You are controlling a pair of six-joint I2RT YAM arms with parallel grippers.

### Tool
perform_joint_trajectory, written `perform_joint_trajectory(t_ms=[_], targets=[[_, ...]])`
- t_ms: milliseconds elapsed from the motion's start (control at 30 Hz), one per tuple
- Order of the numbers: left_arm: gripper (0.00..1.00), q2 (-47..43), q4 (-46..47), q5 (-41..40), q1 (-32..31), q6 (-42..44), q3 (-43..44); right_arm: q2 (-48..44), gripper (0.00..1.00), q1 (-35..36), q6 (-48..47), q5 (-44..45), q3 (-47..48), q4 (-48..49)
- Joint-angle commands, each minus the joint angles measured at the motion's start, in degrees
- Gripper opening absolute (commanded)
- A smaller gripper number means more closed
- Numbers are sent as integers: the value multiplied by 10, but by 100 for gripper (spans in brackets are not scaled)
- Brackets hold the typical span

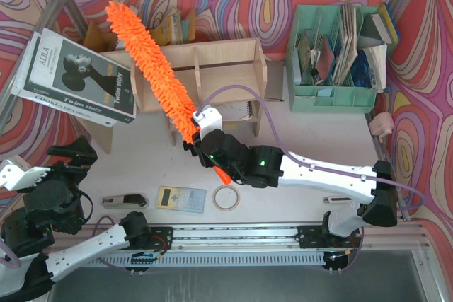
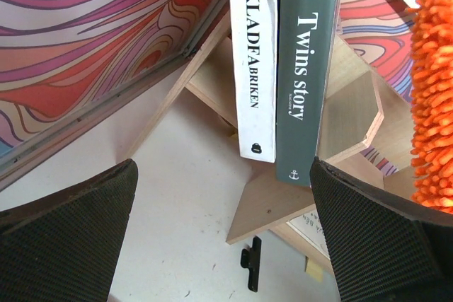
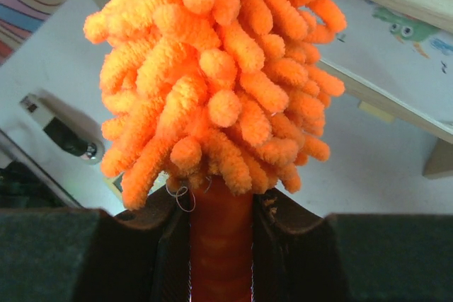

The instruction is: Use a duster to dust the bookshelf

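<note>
From above, the right pincer is clenched on the duster. The fluffy orange head runs up and to the left from the pincer, slanting over the left part of the bookshelf. The tip of the handle pokes out behind the pincer. Nearer the arm bases than this pincer, a tape roll and a calculator lie on the desk. The left pincer hangs released, well apart from the duster, with two books at the shelf's left end just beyond it.

At the left wrist, the left pincer stands wide with nothing between its fingers. Ahead of it a white book and a dark green book sit side by side against the bookshelf. The duster shows off to its right.

At the right wrist, the right pincer grips the smooth handle of the duster just below the fluffy head, which fills the view ahead. Pale desk shows on either side.
</note>
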Motion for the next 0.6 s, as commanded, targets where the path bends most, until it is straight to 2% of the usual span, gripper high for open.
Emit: perform_joint_trajectory(t_ms=[0,333,567], targets=[[98,-1,8,-3,-2,14,-5,1,0,-18,32,32,21,-50],[98,5,23,-6,-2,25,-11,63,0,-6,-3,-46,109,-36],[98,-9,23,-11,-2,24,-16,71,0,-3,5,2,124,-84]])
